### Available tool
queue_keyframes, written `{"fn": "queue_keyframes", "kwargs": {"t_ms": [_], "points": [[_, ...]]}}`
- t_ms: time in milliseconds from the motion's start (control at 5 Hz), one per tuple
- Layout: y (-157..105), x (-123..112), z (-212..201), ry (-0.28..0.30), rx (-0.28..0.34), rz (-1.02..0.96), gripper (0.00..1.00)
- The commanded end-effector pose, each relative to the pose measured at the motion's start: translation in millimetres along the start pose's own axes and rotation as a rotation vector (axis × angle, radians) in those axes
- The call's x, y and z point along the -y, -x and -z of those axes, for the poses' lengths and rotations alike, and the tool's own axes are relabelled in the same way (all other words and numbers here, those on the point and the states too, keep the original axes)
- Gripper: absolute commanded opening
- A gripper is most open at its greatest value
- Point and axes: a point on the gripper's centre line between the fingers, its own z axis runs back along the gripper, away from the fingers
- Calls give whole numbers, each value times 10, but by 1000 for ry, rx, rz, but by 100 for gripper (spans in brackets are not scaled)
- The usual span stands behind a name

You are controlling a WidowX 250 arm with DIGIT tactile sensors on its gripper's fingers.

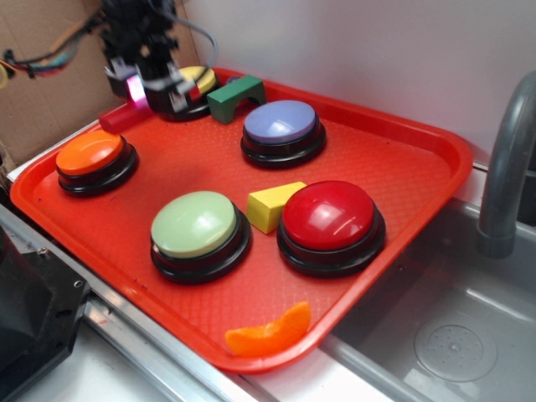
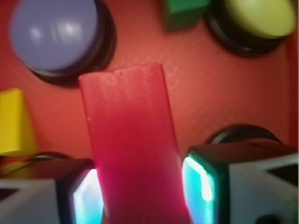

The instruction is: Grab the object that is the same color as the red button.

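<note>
- Exterior view: we see the gripper (image 1: 138, 88) at the upper left of the frame, above the back left part of the red tray (image 1: 402, 159).
- The gripper is clamped on the red block (image 1: 121, 118); one end of it sticks out to the lower left of the fingers, just above the orange button (image 1: 90, 153). We cannot tell if that end touches the tray or is lifted.
- Wrist view: the red block (image 2: 128, 135) fills the center of the frame, between two glowing pads (image 2: 86, 198), and both pads press on its sides.
- The red button (image 1: 328, 215) sits at the center right of the exterior view, well apart from the gripper, w/ a black round base.
- A yellow wedge (image 1: 272, 205) lies just beside the red button on its left, approx. touching it; in the wrist view it shows at the left edge (image 2: 14, 123).
- The light green button (image 1: 194, 224) is at the lower center, the purple button (image 1: 280, 124) at the upper center, also upper left in the wrist view (image 2: 53, 30).
- A green arch block (image 1: 235, 97) stands near the back edge, beside a yellow button (image 1: 199, 78) partly hidden behind the gripper.
- An orange slice toy (image 1: 270, 333) rests at the front edge of the tray.
- A grey faucet (image 1: 509, 167) and a sink (image 1: 452, 335) are at the right side.
</note>
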Motion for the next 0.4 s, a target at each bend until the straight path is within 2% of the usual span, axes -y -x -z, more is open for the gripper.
{"fn": "queue_keyframes", "kwargs": {"t_ms": [0,200], "points": [[94,-67,-833,-6,210,-79,0],[102,-65,-807,-16,215,-96,0]]}}
